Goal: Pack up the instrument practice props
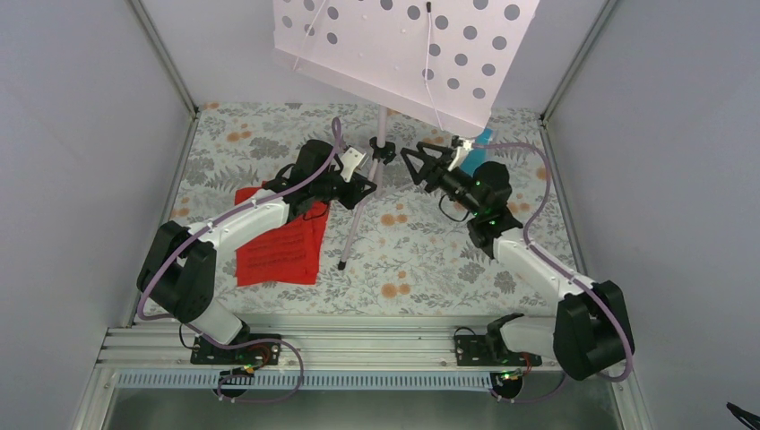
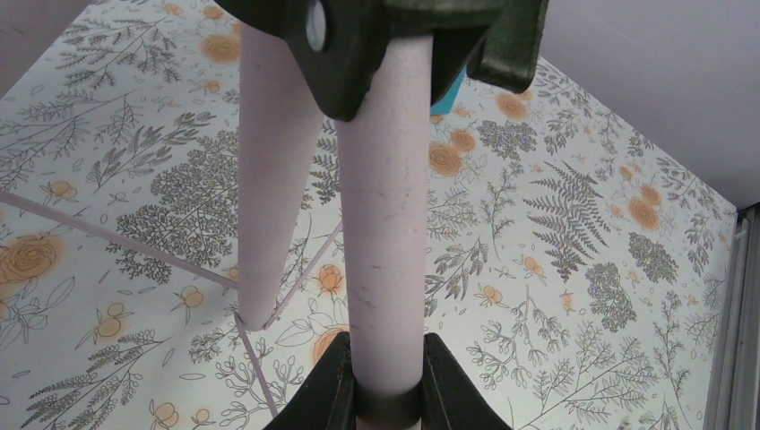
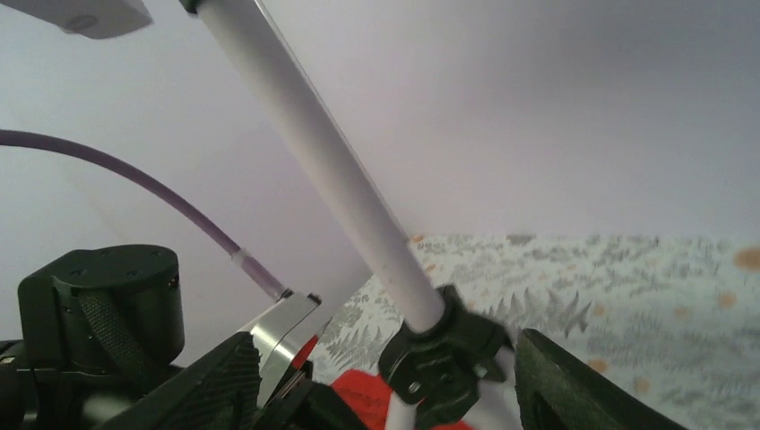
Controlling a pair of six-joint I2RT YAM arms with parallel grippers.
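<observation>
Pale pink tripod music stand [image 1: 382,125] carries a pale, hole-dotted desk [image 1: 394,63].

Right tool [image 3: 387,358] spread wide, flanking music stand [image 3: 332,170] black collar [image 3: 444,354]; red sheet [image 3: 363,396] below.

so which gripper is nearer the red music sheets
Left. The left gripper is shut on the music stand pole just beside the red sheets; the right gripper hangs open on the pole's other side, farther off.
</observation>
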